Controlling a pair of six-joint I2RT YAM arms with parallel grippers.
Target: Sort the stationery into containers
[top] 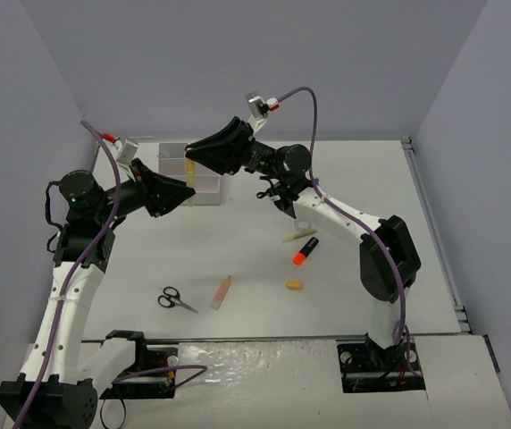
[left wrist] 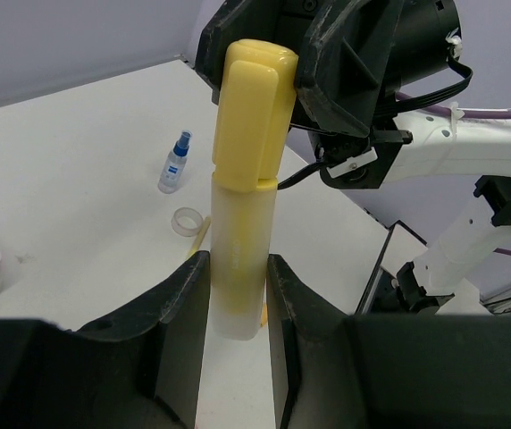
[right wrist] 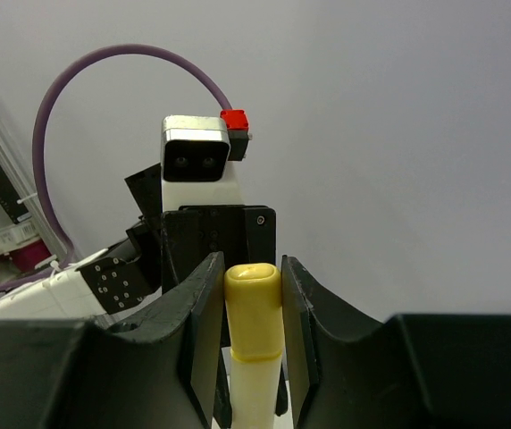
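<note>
Yellow marker held by 2 grippers at once.
The yellow marker (left wrist: 242, 223) is up in the air, it seems over the white box (top: 206, 189). The left gripper (left wrist: 238, 268) squeezes its pale body. The right gripper (right wrist: 252, 268) squeezes its cap. Its long side runs straight between them. I think 1 must let go.

Left fingers (left wrist: 177, 313) and right fingers (right wrist: 204, 331) apart, clamped
</note>
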